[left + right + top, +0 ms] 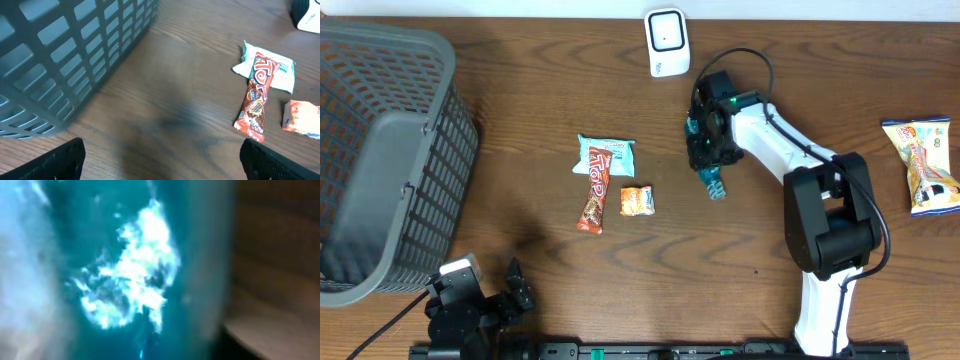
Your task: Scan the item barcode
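— How is the right arm posed?
— In the overhead view it is seen reaching from the lower right of the frame up toward the centre. Its white links are bent at the elbow, and the right gripper [709,160] is pointed down at the table [540,70].

— And its pincer?
— It is part open. A teal packet [717,184] is seen right at the fingers, slightly right of centre, with its middle covered by the gripper's body. The right wrist view is filled by a blurred teal surface, so a grip cannot be made out.

— The left arm?
— It is folded at the lower left edge. The left gripper [520,287] is spread wide, with bare wood seen between its fingers.

— What else is laid out?
— A white scanner [666,40] is stood at top centre, above the right gripper and apart from the teal packet. The upper left is taken up by a grey basket [380,120]. At centre, a red bar [594,197] is laid across a pale blue packet [613,153], with an orange packet [637,201] just beside it. A yellow bag [926,165] is seen at the far right.
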Motion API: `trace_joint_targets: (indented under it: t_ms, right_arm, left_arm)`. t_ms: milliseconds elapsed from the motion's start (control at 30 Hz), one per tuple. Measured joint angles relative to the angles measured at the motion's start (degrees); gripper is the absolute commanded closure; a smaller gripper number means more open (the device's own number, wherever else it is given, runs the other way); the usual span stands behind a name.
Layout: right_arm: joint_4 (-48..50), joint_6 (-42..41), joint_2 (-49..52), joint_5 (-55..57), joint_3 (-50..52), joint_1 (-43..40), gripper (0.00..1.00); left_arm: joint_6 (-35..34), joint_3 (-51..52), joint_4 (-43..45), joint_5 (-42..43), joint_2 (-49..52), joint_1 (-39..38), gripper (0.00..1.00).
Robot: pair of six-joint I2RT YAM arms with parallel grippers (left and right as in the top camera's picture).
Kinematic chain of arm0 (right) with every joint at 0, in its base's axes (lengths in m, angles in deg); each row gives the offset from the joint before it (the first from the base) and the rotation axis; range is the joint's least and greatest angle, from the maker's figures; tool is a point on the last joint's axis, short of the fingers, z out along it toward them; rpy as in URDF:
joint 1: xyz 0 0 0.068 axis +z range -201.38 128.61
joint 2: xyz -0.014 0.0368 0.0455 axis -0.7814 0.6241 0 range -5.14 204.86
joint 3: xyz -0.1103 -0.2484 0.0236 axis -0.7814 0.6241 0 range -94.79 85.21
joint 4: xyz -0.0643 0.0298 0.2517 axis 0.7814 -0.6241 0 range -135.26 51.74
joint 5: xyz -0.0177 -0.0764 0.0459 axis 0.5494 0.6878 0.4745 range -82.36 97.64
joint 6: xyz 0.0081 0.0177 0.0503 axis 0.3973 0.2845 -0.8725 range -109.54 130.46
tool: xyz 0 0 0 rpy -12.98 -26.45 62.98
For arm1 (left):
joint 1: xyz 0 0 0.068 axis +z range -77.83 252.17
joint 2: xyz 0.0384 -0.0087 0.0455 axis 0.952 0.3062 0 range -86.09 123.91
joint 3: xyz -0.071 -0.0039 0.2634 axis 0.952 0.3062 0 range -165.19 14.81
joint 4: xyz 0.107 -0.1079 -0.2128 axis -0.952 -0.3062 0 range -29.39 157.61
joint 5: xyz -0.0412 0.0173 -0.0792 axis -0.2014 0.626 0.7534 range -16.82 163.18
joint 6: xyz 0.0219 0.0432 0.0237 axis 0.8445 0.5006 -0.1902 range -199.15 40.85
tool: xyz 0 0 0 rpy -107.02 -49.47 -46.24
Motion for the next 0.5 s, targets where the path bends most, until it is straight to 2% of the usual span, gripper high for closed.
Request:
trace_joint_targets:
  t_ms: [133,200,300,433,500]
  right_arm:
    - [-1.81,-1.6,0.09,0.11,-0.61,0.02,0.59]
    - [-2.6,-2.49,0.11,0.2,-0.9,0.02,0.67]
    - [-4.04,-3.48,0.11,0.31,-1.14,0.02,0.68]
    - [-6.21,-4.02,0.09,1.14,-1.38,0.02,0.6]
    - [-7.15,-4.26,-0.04,1.9,-1.57,0.02,0.49]
  left_arm:
    - [0.0,0.0,0.0,0.02,0.0,0.0,0.01]
    - [0.0,0.0,0.0,0.0,0.0,0.0,0.01]
    - [0.0,0.0,0.0,0.02,0.0,0.02,0.01]
    - [0.0,0.0,0.0,0.0,0.0,0.02,0.01]
    - [0.0,0.0,0.0,0.0,0.0,0.02,0.01]
